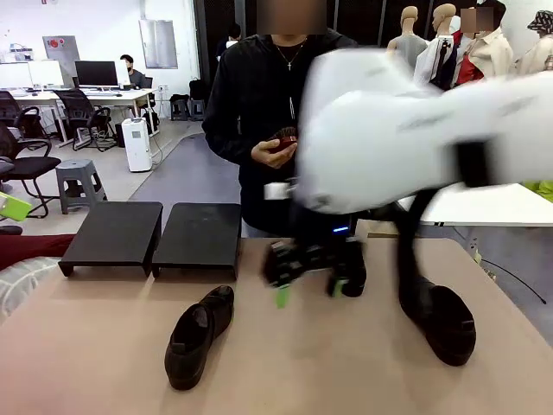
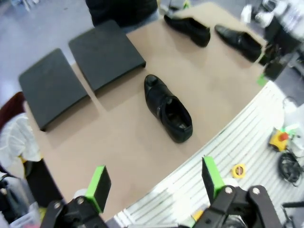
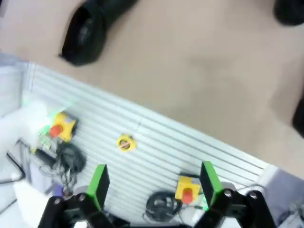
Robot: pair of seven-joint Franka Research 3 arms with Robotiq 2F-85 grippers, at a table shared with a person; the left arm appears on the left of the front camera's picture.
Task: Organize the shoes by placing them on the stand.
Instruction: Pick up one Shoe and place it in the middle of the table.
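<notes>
Front view: tan table (image 1: 346,372) is the biggest thing, with the stand (image 1: 112,232) at its far-left corner. The stand is two matte-black sloped platforms, the second platform (image 1: 199,233) just beside the first, tops bare. The shoes are glossy black, low-cut, rounded toes, none on the stand. The middle shoe (image 2: 168,111) lies mid-table near the stand, opening up, toe toward the platforms; can't tell if another is tucked against it. The far shoe (image 2: 190,29) and end shoe (image 2: 240,42) lie well apart from it on the table's right side. Blurred right gripper (image 1: 308,290) is well above the table between the shoe groups. Right wrist view has its green pads (image 3: 99,183) spread apart, nothing between. The left gripper (image 2: 156,183) is above the near edge, fingers apart, holding nothing. A yellow disc (image 3: 125,142) sits on the ribbed white surface (image 3: 190,142), print too blurred to read.
</notes>
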